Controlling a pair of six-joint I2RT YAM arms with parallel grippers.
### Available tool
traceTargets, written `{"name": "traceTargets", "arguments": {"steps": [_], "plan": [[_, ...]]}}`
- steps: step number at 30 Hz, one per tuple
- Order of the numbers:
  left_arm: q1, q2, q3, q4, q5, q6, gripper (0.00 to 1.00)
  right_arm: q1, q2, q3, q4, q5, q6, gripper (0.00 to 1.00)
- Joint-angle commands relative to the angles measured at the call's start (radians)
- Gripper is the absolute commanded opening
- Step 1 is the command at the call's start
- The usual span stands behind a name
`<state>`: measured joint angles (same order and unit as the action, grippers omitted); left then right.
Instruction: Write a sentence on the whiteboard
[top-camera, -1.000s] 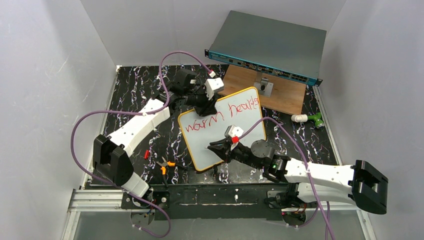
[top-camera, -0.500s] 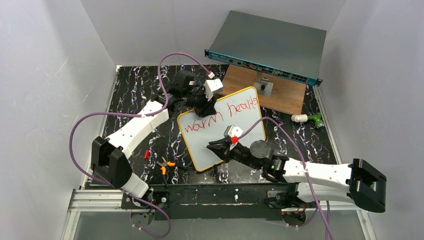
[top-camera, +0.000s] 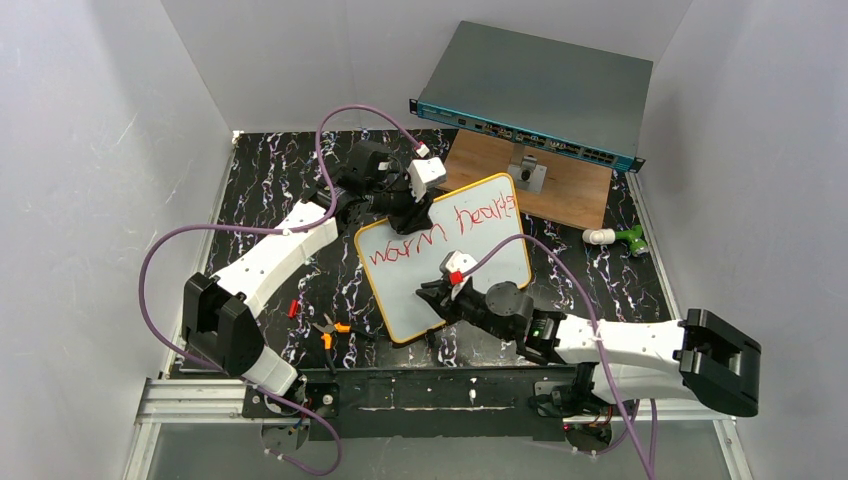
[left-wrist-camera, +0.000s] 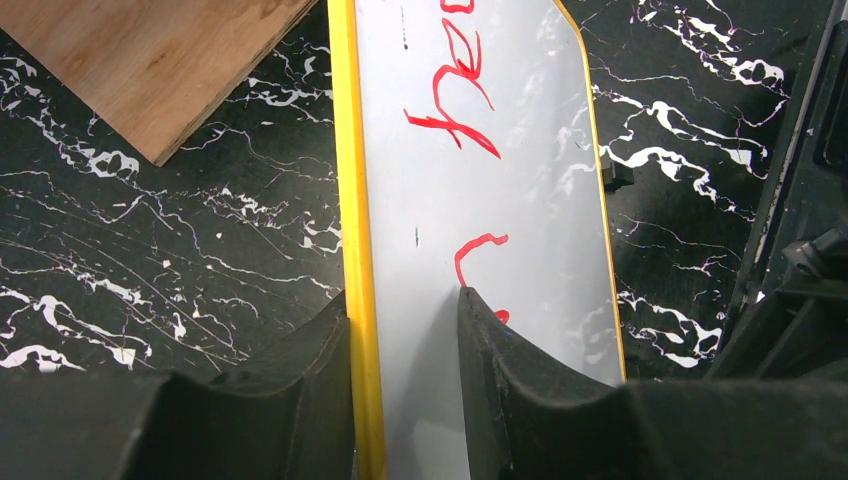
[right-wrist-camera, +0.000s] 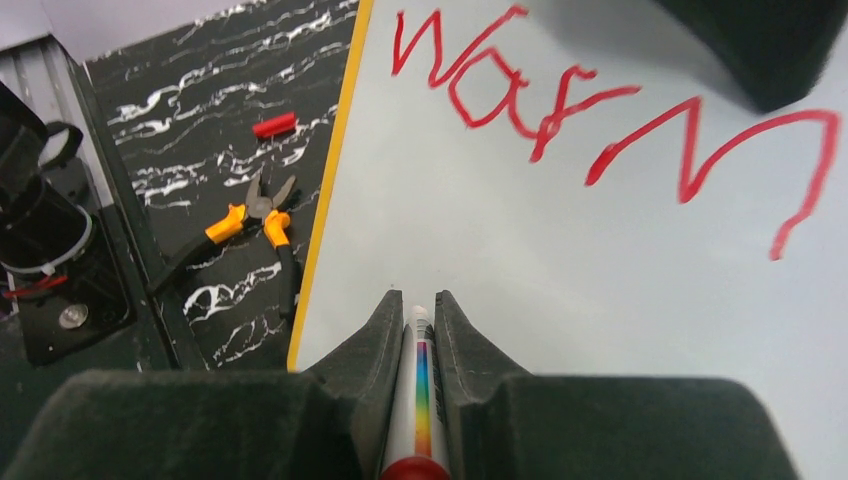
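Note:
The whiteboard (top-camera: 495, 258), white with an orange rim, lies tilted on the black marble table. The sentence (top-camera: 442, 233) is one red line reading "warm hearts"; no second line shows. My left gripper (top-camera: 410, 214) is shut on the board's far edge; in the left wrist view its jaws (left-wrist-camera: 400, 300) clamp the rim of the whiteboard (left-wrist-camera: 500, 200). My right gripper (top-camera: 434, 294) is shut on a white marker (right-wrist-camera: 418, 335) with a rainbow stripe. The marker's tip sits at the board's blank area (right-wrist-camera: 600, 270) below "warm" (right-wrist-camera: 560, 110), near the left rim.
A grey rack box with a teal front (top-camera: 540, 90) stands at the back on a wooden board (top-camera: 570, 190). Orange-handled pliers (top-camera: 330, 330) and a red cap (top-camera: 293, 308) lie left of the whiteboard. A green and white object (top-camera: 620, 238) lies at the right.
My right gripper has moved down a little with the marker. The left gripper and the board have stayed in place.

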<state>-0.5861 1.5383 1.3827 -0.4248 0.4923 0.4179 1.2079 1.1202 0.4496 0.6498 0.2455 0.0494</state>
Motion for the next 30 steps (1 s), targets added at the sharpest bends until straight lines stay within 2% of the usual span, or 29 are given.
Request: {"name": "traceTargets", "arguments": {"steps": [1,30], "plan": [[-0.018,0.027,-0.058,-0.132,-0.14,0.147,0.0,0.019,0.042,0.056,0.044,0.01,0.003,0.01],[-0.017,0.016,-0.077,-0.114,-0.123,0.125,0.0,0.048,0.232,0.165,0.026,-0.06,-0.002,0.01]]}}
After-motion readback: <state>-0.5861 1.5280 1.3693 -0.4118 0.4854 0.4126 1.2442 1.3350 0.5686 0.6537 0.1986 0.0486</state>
